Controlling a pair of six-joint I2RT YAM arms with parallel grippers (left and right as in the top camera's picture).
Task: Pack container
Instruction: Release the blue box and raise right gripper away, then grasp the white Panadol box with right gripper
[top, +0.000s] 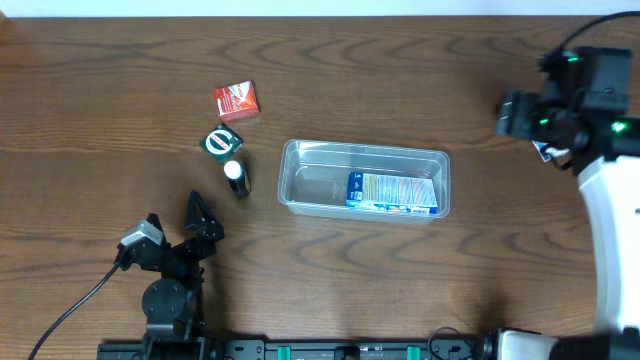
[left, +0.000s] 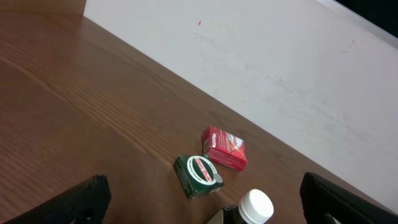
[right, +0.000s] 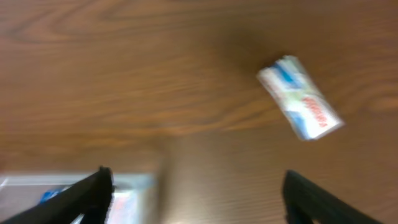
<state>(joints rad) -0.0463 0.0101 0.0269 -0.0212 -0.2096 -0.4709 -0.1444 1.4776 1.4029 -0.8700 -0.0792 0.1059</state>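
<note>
Right tool (right: 198, 198) spread empty, container (top: 315, 178) holding blue-white box (top: 392, 192), print unreadable

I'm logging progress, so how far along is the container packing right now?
Done: one blue-and-white printed box lies inside the clear plastic rectangular tub. In hand: nothing; the left gripper and right gripper have open, empty jaws. To do: the small red box, green box, white-capped dark bottle and a blue-and-white packet sit on the wooden table.
</note>
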